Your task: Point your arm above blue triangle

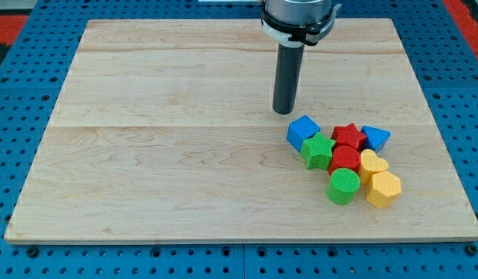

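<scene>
Nearest the counter's (146, 194) bottom edge sit the green cylinder (344, 186) and yellow hexagon block (383, 188). Behind them, toward the right edge, the blue triangle (376, 138) touches the red star (349, 136). It looks light, rigid and easily nudged. My tip (283, 111) rests farther back, left of it. There is no gripper.

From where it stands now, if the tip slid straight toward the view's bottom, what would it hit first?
Probably the blue cube: my tip sits just up and left of it. It might only clip the cube's left edge or slip past; depth is hard to judge. Beyond that, bare board.
</scene>
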